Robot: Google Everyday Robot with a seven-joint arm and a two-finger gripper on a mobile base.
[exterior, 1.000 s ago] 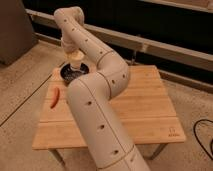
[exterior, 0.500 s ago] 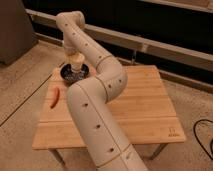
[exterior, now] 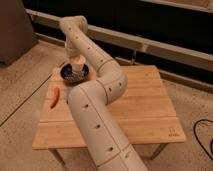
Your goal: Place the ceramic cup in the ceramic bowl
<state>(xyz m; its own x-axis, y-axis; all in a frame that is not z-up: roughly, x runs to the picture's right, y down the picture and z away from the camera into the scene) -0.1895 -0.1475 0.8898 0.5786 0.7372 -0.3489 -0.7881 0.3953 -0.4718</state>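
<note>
Overhead, hand (exterior: pixel 75 56) grips ceramic cup (exterior: pixel 77 63) above ceramic bowl (exterior: pixel 65 74); orange-red object (exterior: pixel 54 96) nearby.

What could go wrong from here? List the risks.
1. The gripper, jaws shut on the ceramic cup, hangs over the ceramic bowl; released from too high, the cup may chip or bounce out.
2. The bowl sits near the wooden table's far left corner; a nudge could push it off.
3. The arm hides part of the bowl, so alignment is hard to judge.
</note>
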